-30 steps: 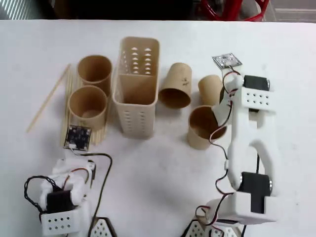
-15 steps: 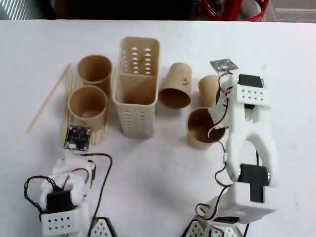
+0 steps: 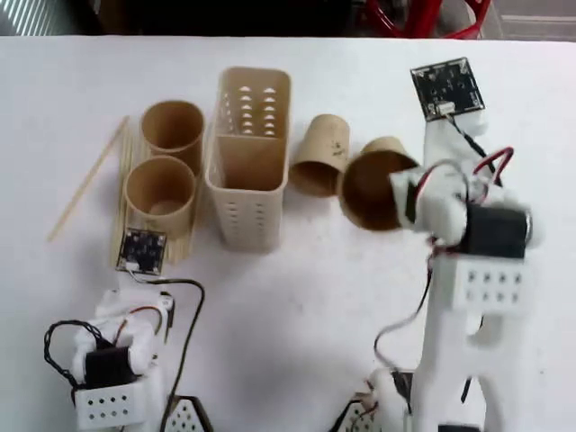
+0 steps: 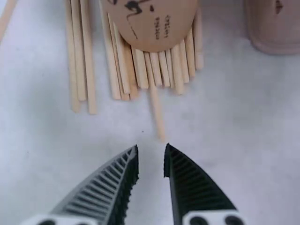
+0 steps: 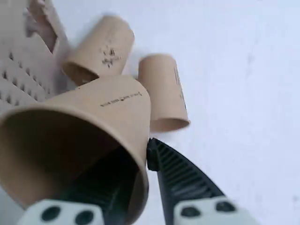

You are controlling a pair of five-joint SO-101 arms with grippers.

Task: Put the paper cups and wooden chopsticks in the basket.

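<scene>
A tan perforated basket (image 3: 236, 214) stands at mid table. My right gripper (image 3: 405, 193) is shut on the rim of a paper cup (image 3: 371, 191), which hangs tilted above the table to the basket's right. In the right wrist view one finger is inside that cup (image 5: 79, 140) and the other finger (image 5: 180, 180) is outside. Two more cups (image 3: 320, 153) (image 3: 385, 148) lie beside it. Left of the basket, two upright cups (image 3: 173, 126) (image 3: 160, 193) stand on wooden chopsticks (image 3: 123, 184). My left gripper (image 4: 150, 157) hovers just short of the chopsticks (image 4: 140, 70), open by a narrow gap and holding nothing.
One chopstick (image 3: 88, 180) lies apart, slanted, at the far left. The left arm (image 3: 112, 355) is folded low at the front left. White bare table (image 3: 297, 306) spreads in front of the basket. Red chair legs (image 3: 414, 18) stand beyond the far edge.
My right arm has lifted the paper cup off the table and tipped it, carrying it slightly back and toward the basket. The left arm has kept still.
</scene>
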